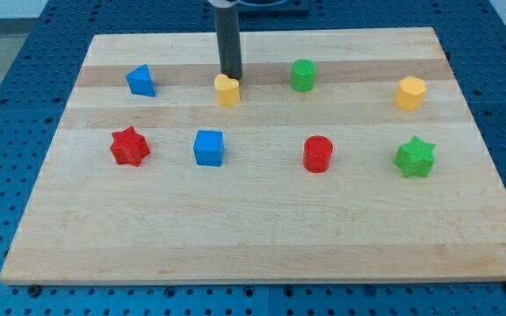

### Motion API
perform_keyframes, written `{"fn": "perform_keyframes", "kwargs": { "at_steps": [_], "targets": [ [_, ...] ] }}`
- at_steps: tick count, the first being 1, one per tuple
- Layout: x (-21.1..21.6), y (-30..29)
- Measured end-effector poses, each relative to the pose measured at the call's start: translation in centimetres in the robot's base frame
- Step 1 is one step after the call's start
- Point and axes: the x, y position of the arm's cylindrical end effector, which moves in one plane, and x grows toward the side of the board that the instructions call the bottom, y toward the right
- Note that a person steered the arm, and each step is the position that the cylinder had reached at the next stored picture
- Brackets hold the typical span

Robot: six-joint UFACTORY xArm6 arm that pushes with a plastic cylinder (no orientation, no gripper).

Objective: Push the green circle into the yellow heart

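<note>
**Q:** Where is your rod right now?

**Me:** My tip (pixel 231 77) sits at the far side of the yellow heart (pixel 227 89), touching it or just about, in the far row of the wooden board (pixel 262 237). I have no jaws to open or close, only the bare rod end, and it holds nothing.

**Q:** And the block you're meant to move?

**Me:** The green circle (pixel 303 75) stands in that same far row, to the right of my tip and of the heart, with bare board between them. It is untouched, by my reading.

**Q:** So what does the push turn on?

**Me:** The circle must travel left toward the heart. I'm on the wrong side of it. I judge I need to get round to the circle's right face first, then push left along the row.

**Q:** Any risk?

**Me:** Nudging the heart away as I leave it. The red cylinder (pixel 318 154) is nearer the viewer, clear of that path.
</note>
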Motion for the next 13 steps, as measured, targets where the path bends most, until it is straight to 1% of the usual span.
{"fn": "perform_keyframes", "kwargs": {
  "at_steps": [1,2,3,4,5,6,7,8,9,10,11,12,13],
  "targets": [
    [-5.3,3.6],
    [-7.2,10.5],
    [-5.2,15.3],
    [-1.1,16.4],
    [1.8,12.6],
    [3.9,5.3],
    [4.2,4.2],
    [-0.4,9.7],
    [-5.2,18.6],
    [-5.0,29.1],
    [-0.3,36.0],
    [4.0,38.0],
    [7.3,36.0]
  ]
}}
